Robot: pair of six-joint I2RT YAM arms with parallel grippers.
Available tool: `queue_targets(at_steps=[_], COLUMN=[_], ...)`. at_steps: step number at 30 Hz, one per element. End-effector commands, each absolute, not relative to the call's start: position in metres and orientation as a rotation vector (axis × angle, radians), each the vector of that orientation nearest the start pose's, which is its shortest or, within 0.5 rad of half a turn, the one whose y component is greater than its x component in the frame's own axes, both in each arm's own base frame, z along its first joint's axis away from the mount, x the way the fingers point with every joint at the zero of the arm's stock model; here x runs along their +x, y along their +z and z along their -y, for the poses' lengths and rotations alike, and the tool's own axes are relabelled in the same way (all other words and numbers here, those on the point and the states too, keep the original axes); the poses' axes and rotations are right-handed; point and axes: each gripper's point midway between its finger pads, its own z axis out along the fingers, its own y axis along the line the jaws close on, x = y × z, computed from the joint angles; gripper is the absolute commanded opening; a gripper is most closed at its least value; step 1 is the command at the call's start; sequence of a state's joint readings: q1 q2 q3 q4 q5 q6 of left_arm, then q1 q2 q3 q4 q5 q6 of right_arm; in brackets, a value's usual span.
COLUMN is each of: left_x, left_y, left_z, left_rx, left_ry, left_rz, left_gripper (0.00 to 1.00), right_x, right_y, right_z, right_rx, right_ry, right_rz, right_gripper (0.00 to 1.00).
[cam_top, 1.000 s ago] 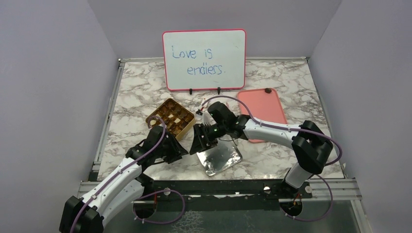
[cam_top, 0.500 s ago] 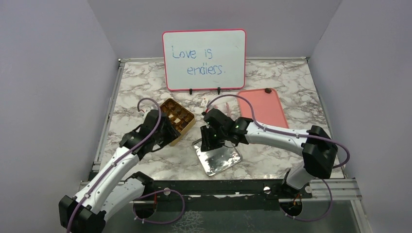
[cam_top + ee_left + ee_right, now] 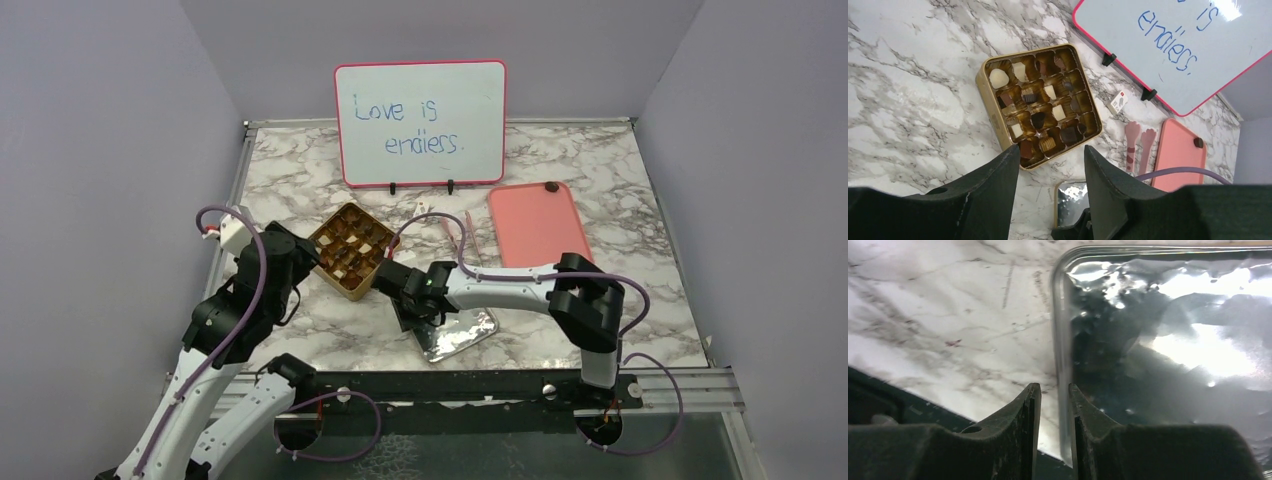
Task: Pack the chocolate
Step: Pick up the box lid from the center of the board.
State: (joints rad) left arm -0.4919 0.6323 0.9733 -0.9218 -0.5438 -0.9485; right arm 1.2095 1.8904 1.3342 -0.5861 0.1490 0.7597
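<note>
Fingers of the left gripper (image 3: 1050, 150) partly open, holding nothing, beside the gold tin (image 3: 982, 87) with the chocolate (image 3: 998, 78) inside. Only the right wrist view shows the right gripper (image 3: 1054, 390) narrow, astride the rim of the silver lid (image 3: 1173, 340) on the tabletop (image 3: 948, 315). Clamped or not, can't tell.

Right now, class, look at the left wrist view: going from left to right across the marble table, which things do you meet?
gold tin holding the chocolate → small white card → pink tongs → pink tray. The whiteboard and the silver lid overlap these, so they are left out.
</note>
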Motion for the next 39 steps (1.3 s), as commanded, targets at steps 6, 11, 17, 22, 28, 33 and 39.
queue_targets(at_steps=[6,11,17,22,28,33,39], left_x=[0.203,0.201,0.199,0.198,0.196,0.162,0.136], left_y=[0.245,0.241,0.238,0.249,0.287,0.32,0.29], left_z=[0.027,0.025,0.024,0.022,0.046,0.115,0.149], left_rx=[-0.76,-0.753,-0.663,-0.599,-0.242,0.523,1.111], left_ry=[-0.202,-0.193,-0.157,-0.173,-0.319,-0.471,-0.424], left_rz=[-1.932,-1.937,-1.966,-1.92,-1.761,-1.422,-1.288], left_gripper=[0.51,0.51,0.5,0.44,0.38,0.4,0.52], right_x=[0.157,0.153,0.152,0.149,0.121,0.099,0.102], right_y=[0.03,0.012,0.0,0.048,0.137,0.193,0.24], right_z=[-0.381,-0.378,-0.374,-0.396,-0.413,-0.397,-0.375], right_rx=[-0.562,-0.599,-0.653,-0.707,-0.8,-0.894,-0.94], right_ry=[0.233,0.154,0.008,0.251,0.76,1.026,1.233], right_rz=[-2.669,-2.675,-2.664,-2.597,-2.529,-2.488,-2.412], right_gripper=[0.31,0.3,0.16,0.01,0.01,0.01,0.01])
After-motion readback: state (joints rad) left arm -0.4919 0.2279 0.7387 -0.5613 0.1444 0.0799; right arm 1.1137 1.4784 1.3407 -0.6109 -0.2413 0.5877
